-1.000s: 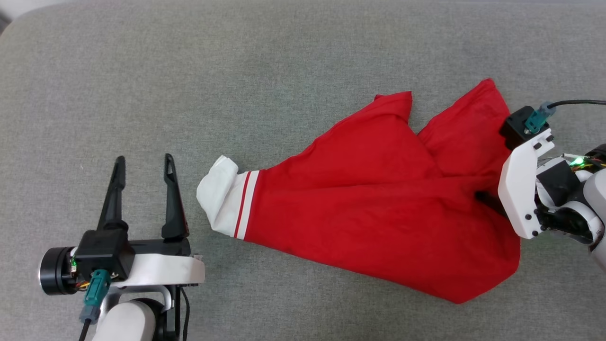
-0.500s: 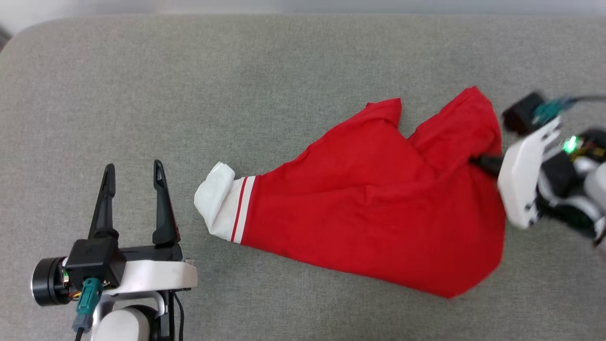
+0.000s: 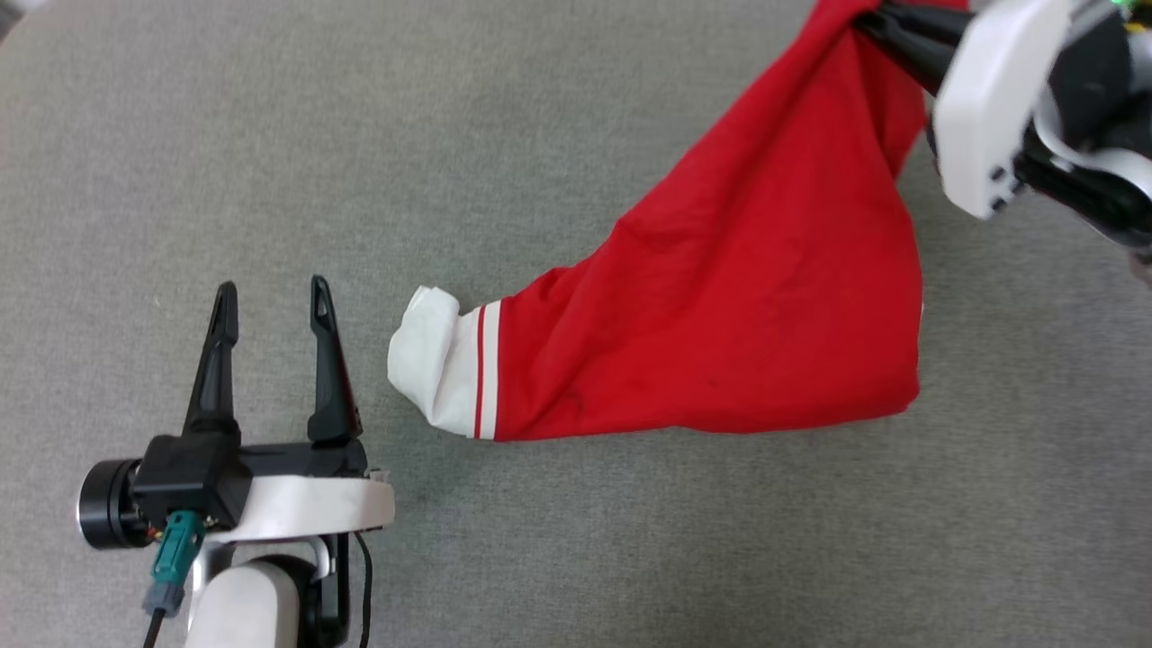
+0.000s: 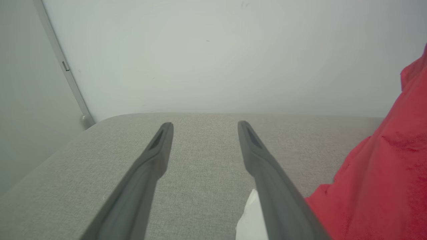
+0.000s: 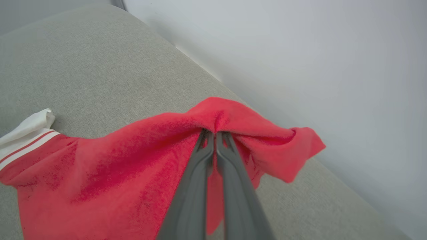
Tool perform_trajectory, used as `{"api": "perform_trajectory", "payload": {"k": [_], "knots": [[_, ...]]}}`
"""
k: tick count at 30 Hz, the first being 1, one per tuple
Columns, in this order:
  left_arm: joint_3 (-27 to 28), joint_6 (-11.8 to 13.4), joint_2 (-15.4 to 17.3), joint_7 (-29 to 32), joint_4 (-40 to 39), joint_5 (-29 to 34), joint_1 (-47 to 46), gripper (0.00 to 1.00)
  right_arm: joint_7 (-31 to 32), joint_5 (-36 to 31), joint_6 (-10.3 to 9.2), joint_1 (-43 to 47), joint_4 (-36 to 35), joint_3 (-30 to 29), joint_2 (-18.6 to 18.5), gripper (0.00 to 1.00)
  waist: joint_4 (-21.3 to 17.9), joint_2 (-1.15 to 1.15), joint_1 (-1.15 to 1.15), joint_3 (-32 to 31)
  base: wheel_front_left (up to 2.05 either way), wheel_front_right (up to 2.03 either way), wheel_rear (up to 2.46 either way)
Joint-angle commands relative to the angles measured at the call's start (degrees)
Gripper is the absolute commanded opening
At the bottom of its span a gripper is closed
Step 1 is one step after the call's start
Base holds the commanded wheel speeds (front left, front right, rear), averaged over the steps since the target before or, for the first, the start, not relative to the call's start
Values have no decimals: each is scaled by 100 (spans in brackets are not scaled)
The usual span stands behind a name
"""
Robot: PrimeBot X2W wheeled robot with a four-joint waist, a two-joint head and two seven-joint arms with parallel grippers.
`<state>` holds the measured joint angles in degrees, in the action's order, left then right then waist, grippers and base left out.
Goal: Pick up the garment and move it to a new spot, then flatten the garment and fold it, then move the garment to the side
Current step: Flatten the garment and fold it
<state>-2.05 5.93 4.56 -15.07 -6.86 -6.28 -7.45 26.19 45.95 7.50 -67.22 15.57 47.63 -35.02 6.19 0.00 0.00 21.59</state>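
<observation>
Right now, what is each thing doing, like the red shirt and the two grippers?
Garment: bunched up, one red end held up, the rest hanging down to the grey cushion.
White sleeve: crumpled, lying on the cushion.
Right gripper: shut on the garment's red cloth.
Left gripper: open, holding nothing, beside the white sleeve but apart from it.

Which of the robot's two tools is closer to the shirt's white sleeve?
Left. The left tool is open just beside the white sleeve, not touching it. The right tool is shut on the opposite end of the red jersey, held above the grey fabric surface.
</observation>
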Motion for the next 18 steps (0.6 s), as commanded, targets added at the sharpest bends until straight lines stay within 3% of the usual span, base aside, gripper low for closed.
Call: {"api": "perform_trajectory", "payload": {"k": [1,10,14,18], "knots": [[15,-49,-40,-14,8,12,-120,100,-55,-103,-2,-182,228,71,195,0,167,0,0,258,0,0,0],[22,-189,-151,-14,87,3,-501,100,-164,-188,-2,-436,1610,1394,1178,0,433,0,0,851,0,0,0],[42,-192,-162,-15,127,-1,-581,100,-8,101,8,-262,2022,2064,1352,0,445,0,0,922,0,0,0],[89,-189,-169,-15,188,32,-590,100,-319,305,5,-481,2158,2265,1310,0,376,0,0,861,0,0,0]]}}
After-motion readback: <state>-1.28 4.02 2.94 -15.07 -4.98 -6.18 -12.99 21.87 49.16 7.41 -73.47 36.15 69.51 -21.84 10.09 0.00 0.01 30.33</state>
